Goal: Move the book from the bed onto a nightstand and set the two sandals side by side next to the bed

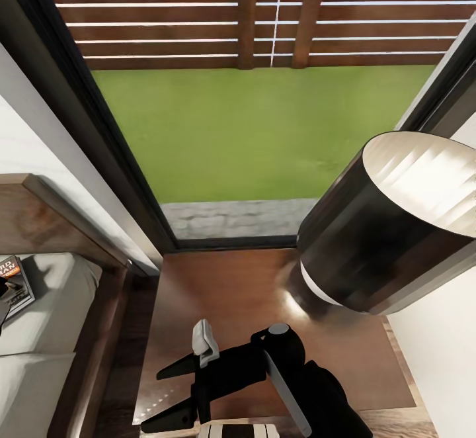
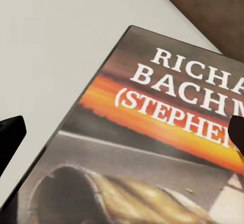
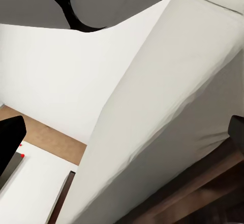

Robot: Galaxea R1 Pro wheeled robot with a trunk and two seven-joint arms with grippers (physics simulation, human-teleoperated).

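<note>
1. Glossy dark wood tops the nightstand (image 1: 225, 299); a black cylindrical lamp (image 1: 383, 226) stands at its right.
2. Pale mattress of the bed (image 1: 46, 306) bears the book (image 2: 152, 148), flat, under the left gripper (image 2: 122, 132), jaws spread wide.
3. Right gripper (image 1: 173, 393) hovers open over the nightstand's bare left edge.

You have bright, even daylight through the window (image 1: 264, 127); at 4 o'clock in your head view, the lamp (image 1: 390, 226) looms blurred, leaving a small glare spot on the glossy nightstand (image 1: 225, 292). Your left wrist view renders the book (image 2: 152, 148) soft.
</note>
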